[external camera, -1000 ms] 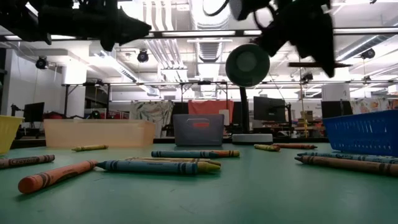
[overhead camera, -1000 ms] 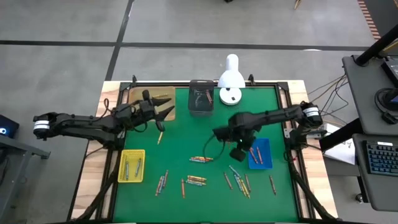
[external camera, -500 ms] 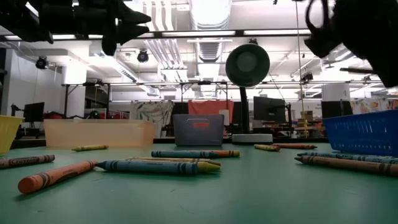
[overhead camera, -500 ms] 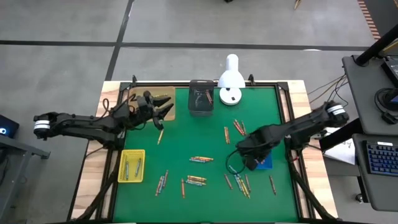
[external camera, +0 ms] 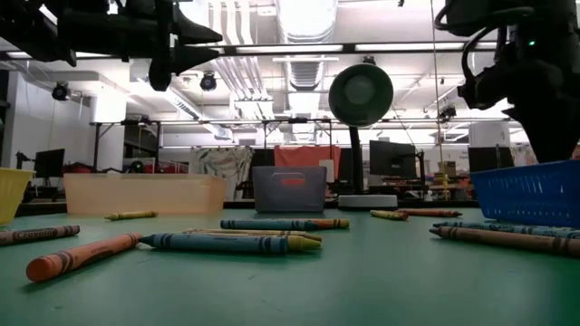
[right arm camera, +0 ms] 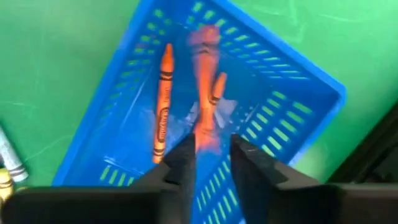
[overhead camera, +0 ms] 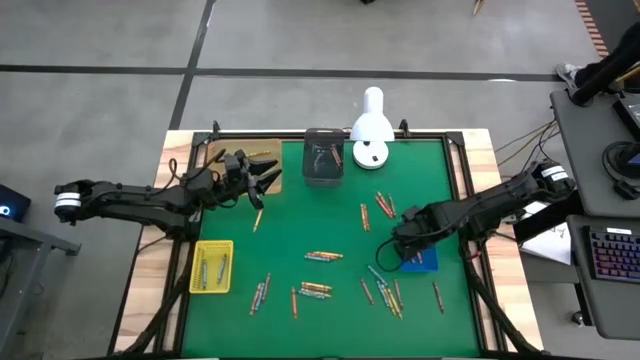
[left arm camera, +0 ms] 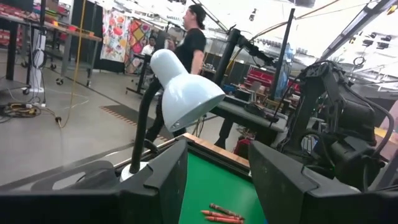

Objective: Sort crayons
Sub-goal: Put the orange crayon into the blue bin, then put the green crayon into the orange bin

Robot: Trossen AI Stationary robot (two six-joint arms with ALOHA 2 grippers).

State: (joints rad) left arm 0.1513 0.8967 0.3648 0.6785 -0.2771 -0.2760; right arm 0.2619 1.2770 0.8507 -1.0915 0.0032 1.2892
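Note:
Crayons lie scattered on the green mat: a pair (overhead camera: 323, 256) at the middle, a few (overhead camera: 384, 205) farther back, and several (overhead camera: 386, 291) near the front. My right gripper (right arm camera: 211, 155) points down over the blue tray (right arm camera: 283, 118), open. A blurred orange crayon (right arm camera: 204, 81) shows just past its fingertips, inside the tray beside another orange crayon (right arm camera: 163, 102). My left gripper (left arm camera: 214, 186) hovers level and open over the tan tray (overhead camera: 222, 158) at the far left, with nothing between its fingers.
A yellow tray (overhead camera: 211, 266) with crayons sits near left, and a grey tray (overhead camera: 323, 158) stands at the far middle. Beside the grey tray is a white desk lamp (overhead camera: 371, 130). A person stands in the room beyond the table in the left wrist view.
My right gripper has moved from the mat's middle toward the right edge and down, and now stands over the blue tray. My left gripper has rolled a little about its own axis and stayed in place.

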